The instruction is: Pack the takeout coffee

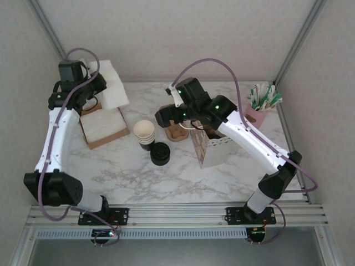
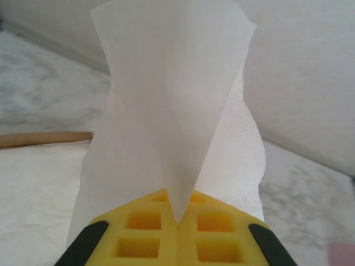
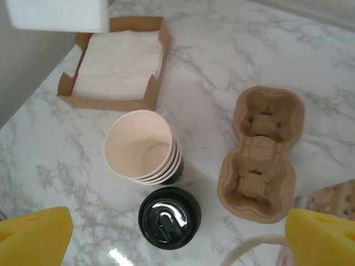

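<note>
By napkin tray [image 3: 105,103], L tool [image 2: 178,221] tight on white napkin [image 2: 172,111]; R tool [image 3: 177,238] wide apart, empty.

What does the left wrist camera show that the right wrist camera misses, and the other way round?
Left wrist: the left gripper pinched shut on a white napkin, close up. Right wrist: nested paper cups, a black lid stack, a cardboard cup carrier, and the right gripper spread open. Both: the marble table, the brown napkin tray and that lifted napkin.
</note>
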Tool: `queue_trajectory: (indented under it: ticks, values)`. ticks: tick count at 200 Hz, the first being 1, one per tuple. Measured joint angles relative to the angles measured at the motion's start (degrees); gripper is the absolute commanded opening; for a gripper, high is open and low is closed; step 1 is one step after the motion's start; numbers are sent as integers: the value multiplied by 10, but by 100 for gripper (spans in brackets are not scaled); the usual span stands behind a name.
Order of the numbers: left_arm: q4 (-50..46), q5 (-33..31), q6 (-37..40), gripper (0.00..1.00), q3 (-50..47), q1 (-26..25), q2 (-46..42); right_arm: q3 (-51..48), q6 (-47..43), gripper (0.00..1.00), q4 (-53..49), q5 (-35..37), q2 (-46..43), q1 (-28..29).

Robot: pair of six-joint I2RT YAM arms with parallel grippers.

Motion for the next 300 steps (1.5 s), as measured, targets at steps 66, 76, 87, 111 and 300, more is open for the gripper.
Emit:
queue_trajectory:
  ticks: [66, 76, 87, 111, 300]
  values:
    - [42, 59, -34, 0, 0, -125, -42, 32, 40, 99, -46, 157, -56, 0]
    - [47, 61, -37, 0, 0, -147, -44, 32, 46, 99, -57, 174, -73, 0]
    - [53, 61, -43, 0, 0, -169, -47, 32, 53, 99, -68, 191, -93, 0]
    - [75, 61, -59, 0, 1, -222, -56, 30, 68, 99, -94, 231, -139, 0]
    - [292, 4, -194, 0, 63, -490, 101, -64, 130, 99, -196, 370, -360, 0]
